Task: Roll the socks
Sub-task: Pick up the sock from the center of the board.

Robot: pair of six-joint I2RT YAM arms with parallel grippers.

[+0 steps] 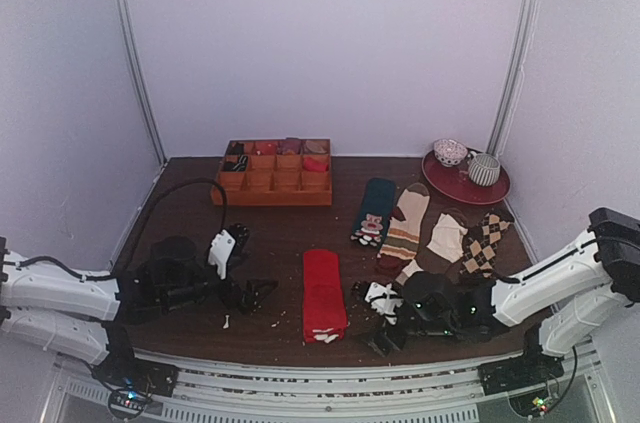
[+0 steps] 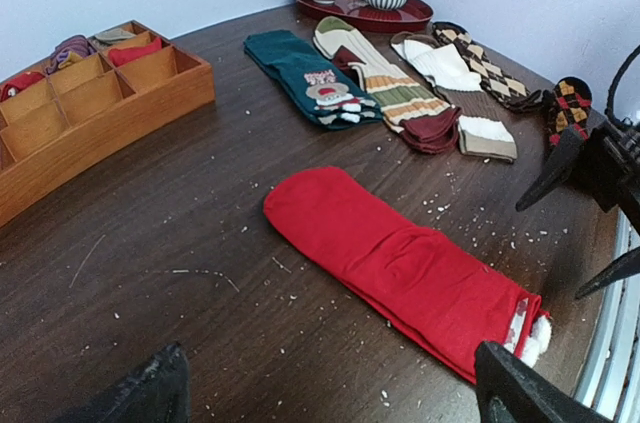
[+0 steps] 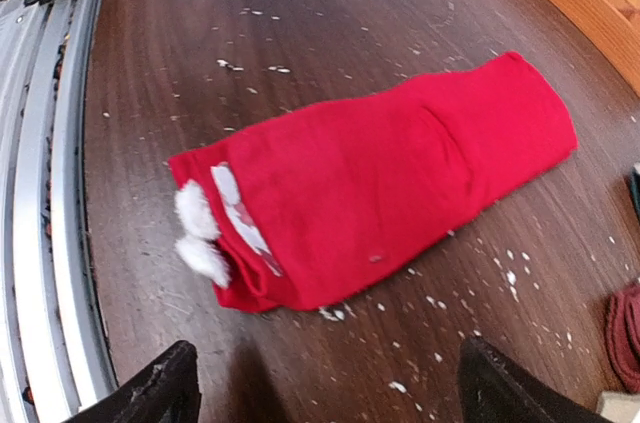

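While the bright red fabric socks [image 1: 323,295] lie as a flat, unrolled strip on the dark wooden table [image 1: 290,233] between your left gripper [image 2: 330,348] and right gripper [image 3: 328,346], both gaping wide and empty, you're likely just starting, so next pinch one end and curl it over.

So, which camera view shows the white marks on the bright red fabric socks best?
Right wrist view: the bright red fabric socks fill it, their white marks large and clear. Left wrist shows them small; top external, tiny.
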